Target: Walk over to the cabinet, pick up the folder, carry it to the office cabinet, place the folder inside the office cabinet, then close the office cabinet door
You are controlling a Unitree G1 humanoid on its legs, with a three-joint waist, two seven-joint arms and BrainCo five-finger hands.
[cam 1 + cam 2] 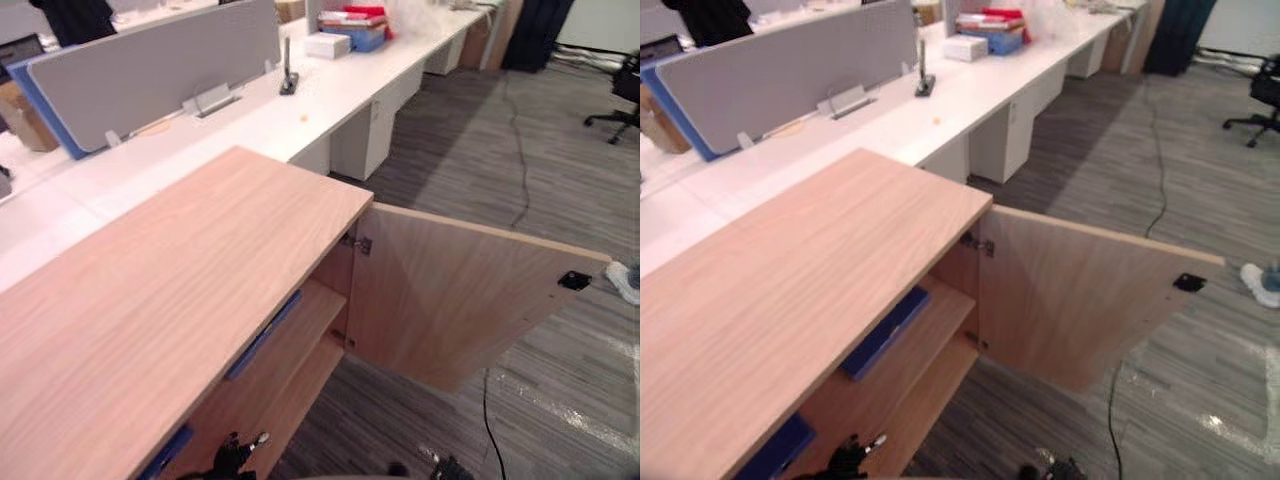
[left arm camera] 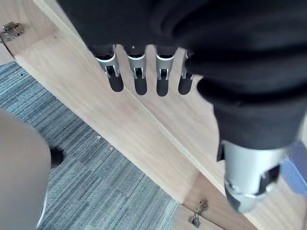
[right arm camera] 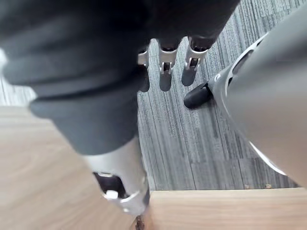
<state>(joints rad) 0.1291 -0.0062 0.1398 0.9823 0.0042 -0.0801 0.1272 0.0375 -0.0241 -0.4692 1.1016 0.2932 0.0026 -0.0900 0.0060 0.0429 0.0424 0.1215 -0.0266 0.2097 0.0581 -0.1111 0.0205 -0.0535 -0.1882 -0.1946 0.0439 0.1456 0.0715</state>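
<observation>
The flat blue folder [image 1: 885, 333] lies inside the light wooden cabinet [image 1: 180, 290] — that part looks done. The left robot hand [image 2: 136, 67] and right robot hand [image 3: 165, 67] hang loose, empty. The wooden door [image 1: 450, 300] at four o'clock stands open — shutting it is left.

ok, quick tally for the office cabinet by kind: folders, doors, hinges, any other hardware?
Blue folders: 2
Open doors: 2
Door hinges: at least 3
Black fitting near the door's free edge: 1
Total: at least 8
</observation>
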